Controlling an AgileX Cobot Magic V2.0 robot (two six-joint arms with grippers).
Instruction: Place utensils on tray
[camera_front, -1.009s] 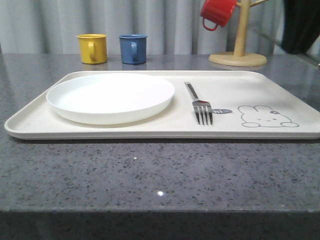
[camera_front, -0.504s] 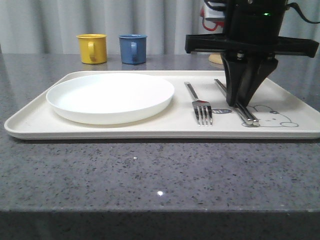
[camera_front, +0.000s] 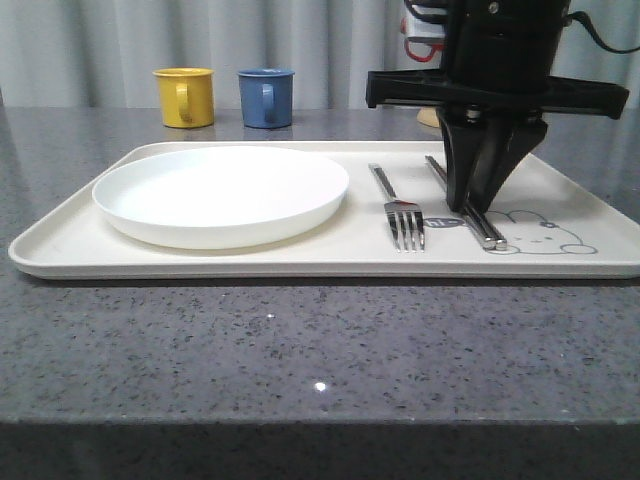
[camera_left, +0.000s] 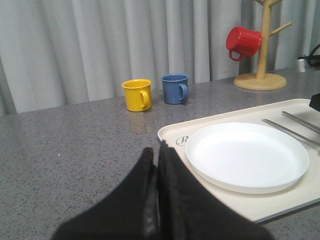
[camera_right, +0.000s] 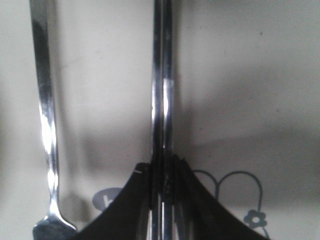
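Observation:
The cream tray (camera_front: 300, 262) holds a round white plate (camera_front: 220, 190) on its left half and a steel fork (camera_front: 400, 212) to the plate's right. My right gripper (camera_front: 468, 207) reaches down over the tray's right part, shut on a pair of steel chopsticks (camera_front: 489, 235) lying parallel to the fork, their near ends over the rabbit drawing (camera_front: 545, 232). In the right wrist view the chopsticks (camera_right: 162, 75) run between the closed fingers (camera_right: 135, 200), with the fork (camera_right: 42, 100) beside them. My left gripper (camera_left: 157, 150) is shut and empty, off the tray's (camera_left: 170, 135) left end. No spoon is visible.
A yellow mug (camera_front: 185, 96) and a blue mug (camera_front: 267, 97) stand behind the tray. A red mug (camera_left: 243, 42) hangs on a wooden mug tree (camera_left: 265, 50) at the back right. Grey countertop (camera_front: 300, 350) stretches in front of the tray.
The right arm has come into view with the chopsticks and lowered them onto the tray beside the fork; since half a second ago they shifted slightly left.

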